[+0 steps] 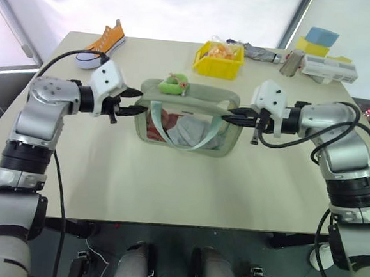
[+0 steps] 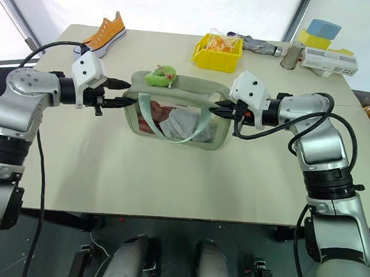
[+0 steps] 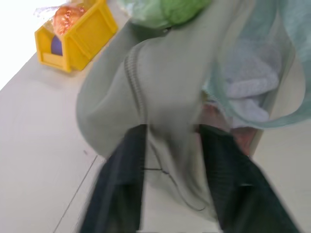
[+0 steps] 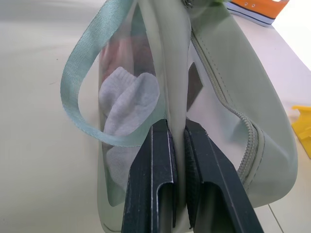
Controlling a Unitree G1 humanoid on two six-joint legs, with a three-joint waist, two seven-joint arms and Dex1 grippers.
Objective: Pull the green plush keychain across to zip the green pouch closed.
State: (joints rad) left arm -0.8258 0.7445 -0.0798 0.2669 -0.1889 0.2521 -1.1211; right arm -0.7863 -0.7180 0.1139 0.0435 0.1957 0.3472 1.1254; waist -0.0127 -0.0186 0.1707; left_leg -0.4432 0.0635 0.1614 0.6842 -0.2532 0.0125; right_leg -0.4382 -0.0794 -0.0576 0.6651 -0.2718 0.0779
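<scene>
Green pouch [image 1: 189,123] mid-frame, right gripper [image 4: 177,141] clamped on its end seam, left gripper [image 3: 170,160] jaws parted — straddling the opposite end, green plush keychain [image 1: 174,83] on top, upper-left of pouch.

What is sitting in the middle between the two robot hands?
The green pouch spans the gap between the left gripper and right gripper, with the green plush keychain on top, as the left eye view shows.

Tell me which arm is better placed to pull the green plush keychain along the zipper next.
Right, probably. The green plush keychain sits near the left tool, on the green pouch. The left tool is closing on the pouch's near end, to anchor it.
</scene>
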